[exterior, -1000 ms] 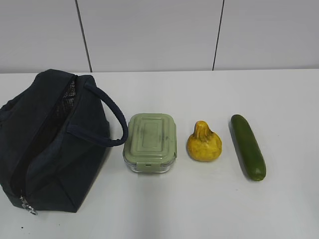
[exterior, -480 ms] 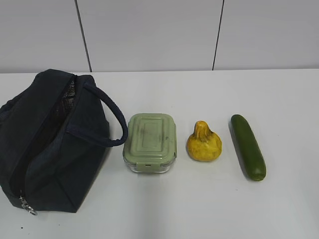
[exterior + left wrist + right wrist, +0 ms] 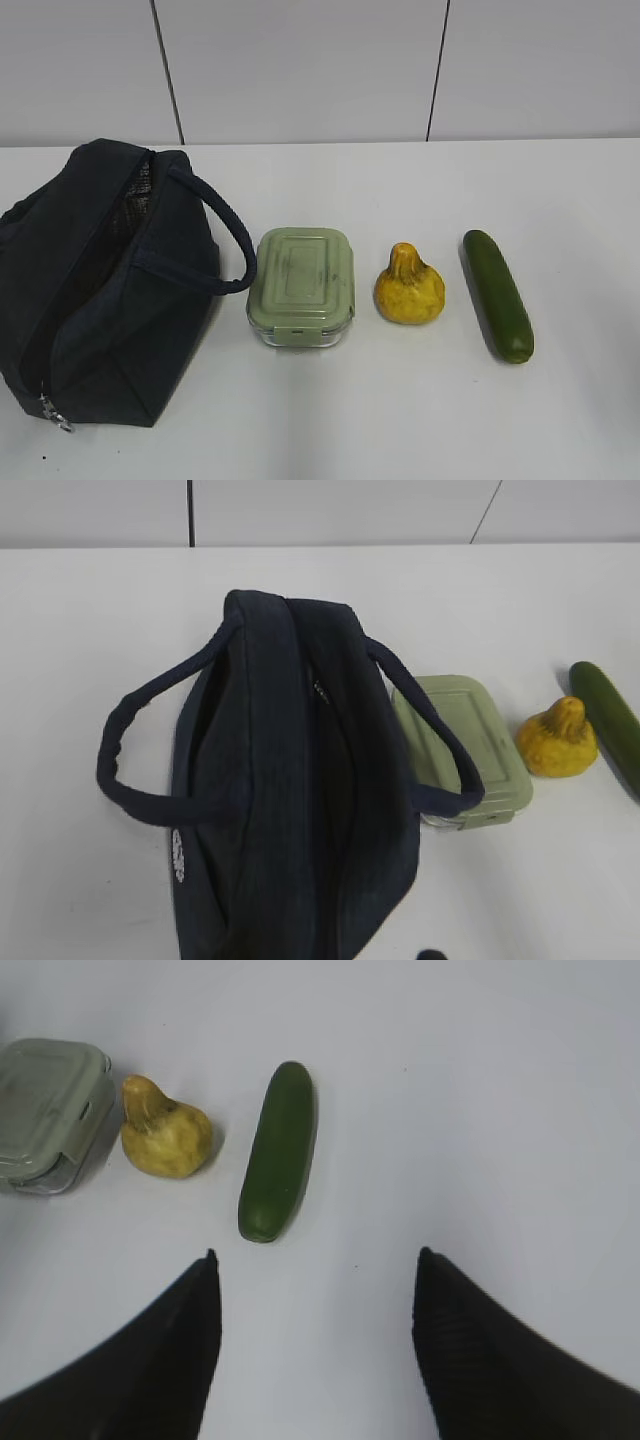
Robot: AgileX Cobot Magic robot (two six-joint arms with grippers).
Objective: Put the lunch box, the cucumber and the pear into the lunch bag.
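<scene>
Above table | right end effector spread wide, empty | cucumber just ahead | left end effector: cannot tell

On the white desk four things lie in a row. At the left sits the lunch bag, dark navy, its top zipper open along its length, with a metal ring pull at the near end and one loop handle arching toward the right. Just beside that handle stands the lunch box, its pale green lid closed. Right of it, apart, rests the pear, neck pointing away from the camera. Farther right lies the cucumber, lengthwise front to back, touching nothing. Behind the desk rises a pale panelled wall.
</scene>
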